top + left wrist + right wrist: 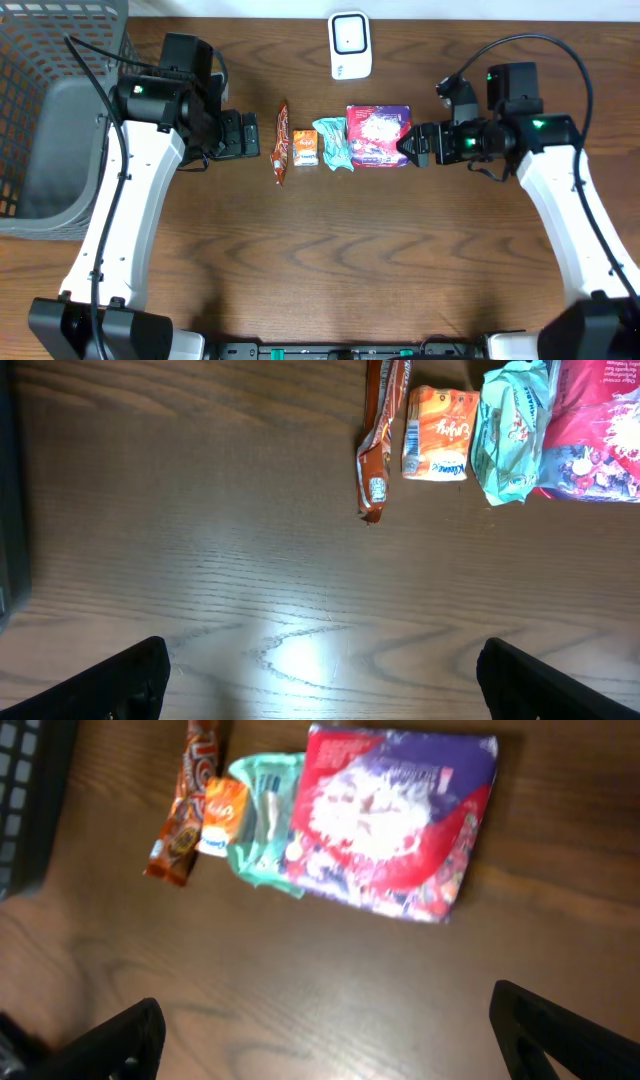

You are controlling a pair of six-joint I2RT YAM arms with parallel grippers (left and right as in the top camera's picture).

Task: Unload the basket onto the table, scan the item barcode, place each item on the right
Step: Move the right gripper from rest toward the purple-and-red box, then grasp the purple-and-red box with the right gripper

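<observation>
Step in hand: approach, nothing picked yet. Left claw (245,135) and right claw (412,146) both gape wide and empty, flanking the row mid-desk (330,260): snack bar (281,143), orange packet (306,147), teal packet (333,143), red bag (378,136). Right claw is just beside the bag. Next, likely: grip one item and present it to the white scanner (350,45) at the far edge.

Glossy wooden table (330,250), shiny foil packet (378,135)

A grey plastic basket with open lattice walls (50,35) and a smooth floor stands at the far left of the brown wood-grain table (340,260), partly cut off by the picture's edge.
</observation>
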